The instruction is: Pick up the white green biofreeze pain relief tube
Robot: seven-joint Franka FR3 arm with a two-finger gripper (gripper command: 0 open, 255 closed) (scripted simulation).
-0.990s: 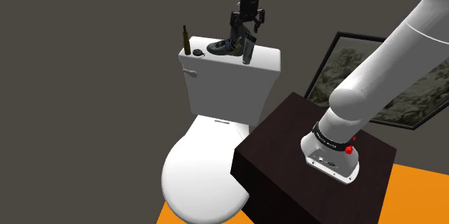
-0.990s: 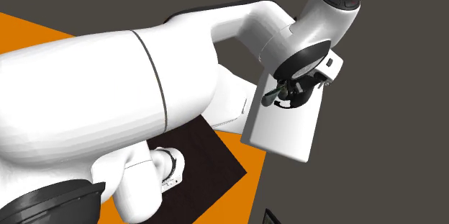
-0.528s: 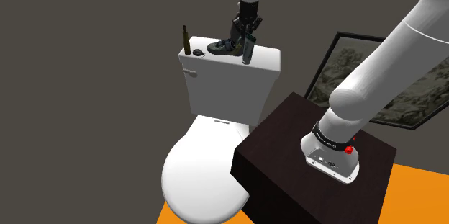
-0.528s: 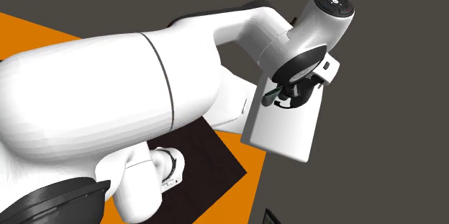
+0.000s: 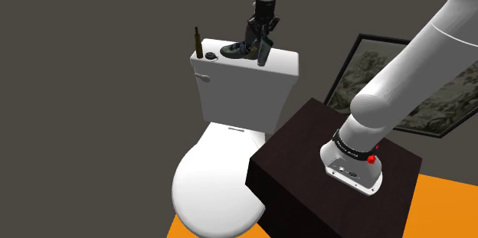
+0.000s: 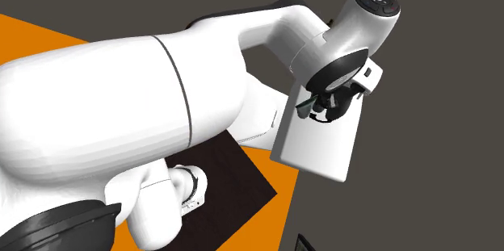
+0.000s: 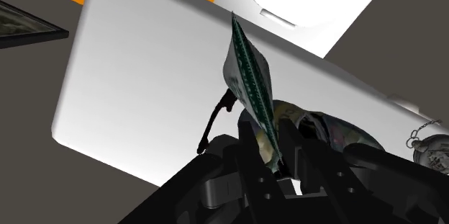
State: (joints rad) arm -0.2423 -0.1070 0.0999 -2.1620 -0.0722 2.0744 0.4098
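The tube (image 5: 263, 53), white and dark green with a flat crimped end, stands on the white toilet tank lid (image 5: 281, 63), leaning slightly. My black gripper (image 5: 263, 34) comes down on it from above and is shut on its upper part. In the wrist view the tube (image 7: 251, 77) is clasped between the two fingers (image 7: 247, 145) of the gripper (image 7: 270, 156), its crimped end pointing up toward the camera. In the second exterior view the gripper (image 6: 324, 110) hangs over the lid (image 6: 323, 148) with the greenish tube (image 6: 304, 108) in it.
A dark shoe (image 5: 237, 49) lies on the lid right beside the tube, a dark bottle (image 5: 197, 42) and a small round object (image 5: 209, 57) stand farther toward the shoulder view's left. The toilet bowl (image 5: 214, 187) and my dark stand (image 5: 306, 167) lie below. A framed picture (image 5: 429, 95) leans at the right.
The fingers stood apart around the tube a second ago and have since closed on it. The tube now leans a little; the arm has barely moved.
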